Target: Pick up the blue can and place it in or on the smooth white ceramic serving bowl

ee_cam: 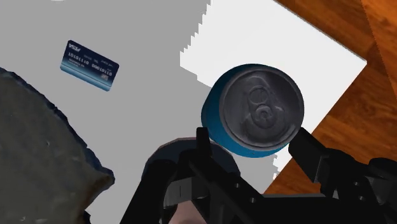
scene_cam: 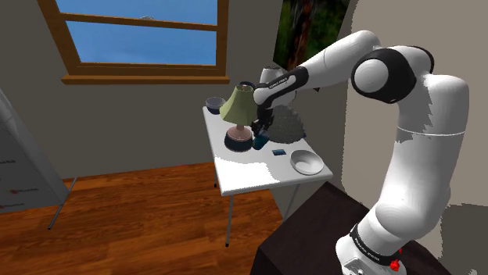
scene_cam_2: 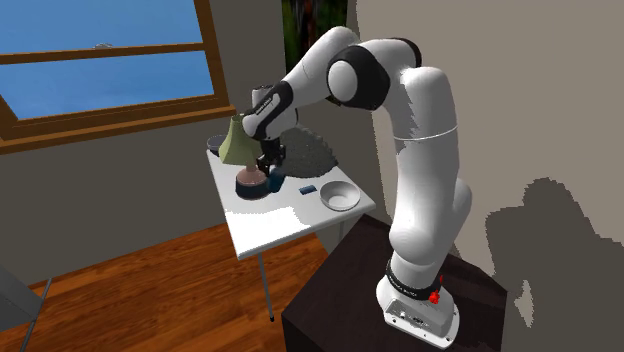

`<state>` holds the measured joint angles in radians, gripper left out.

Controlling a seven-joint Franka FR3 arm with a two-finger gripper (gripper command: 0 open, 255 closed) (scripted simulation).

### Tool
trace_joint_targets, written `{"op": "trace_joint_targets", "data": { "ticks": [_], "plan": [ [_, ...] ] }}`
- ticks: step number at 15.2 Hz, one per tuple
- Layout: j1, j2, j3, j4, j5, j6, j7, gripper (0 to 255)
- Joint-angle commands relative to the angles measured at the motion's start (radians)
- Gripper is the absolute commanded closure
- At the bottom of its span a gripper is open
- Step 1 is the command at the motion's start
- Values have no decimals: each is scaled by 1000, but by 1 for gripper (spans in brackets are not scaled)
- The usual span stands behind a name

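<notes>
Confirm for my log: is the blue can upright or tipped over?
Upright: the blue can shows its round grey top face-on in the wrist view, which looks down at the table.

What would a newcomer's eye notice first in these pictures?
The big white arm reaches from its stand over a small white table. Its end effector hangs over a blue can, close beside a lamp with an olive shade. Behind, a brown-framed window shows blue sky.

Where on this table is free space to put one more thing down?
Bare: the table strip between the lamp and the edge nearest the stand. Crowded: lamp, blue can, grey lump, card, white bowl sit close together.
</notes>
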<state>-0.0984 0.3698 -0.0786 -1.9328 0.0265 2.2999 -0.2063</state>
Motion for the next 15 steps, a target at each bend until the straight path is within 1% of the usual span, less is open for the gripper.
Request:
{"op": "trace_joint_targets", "data": {
  "ticks": [1,8,15],
  "plan": [
    [-22,-46,-11,-62,1,16,-34,255],
    [-107,-175,-62,-231,0,57,-173,255],
    [-195,-273,-131,-345,-10,74,-325,255]
  ]
}}
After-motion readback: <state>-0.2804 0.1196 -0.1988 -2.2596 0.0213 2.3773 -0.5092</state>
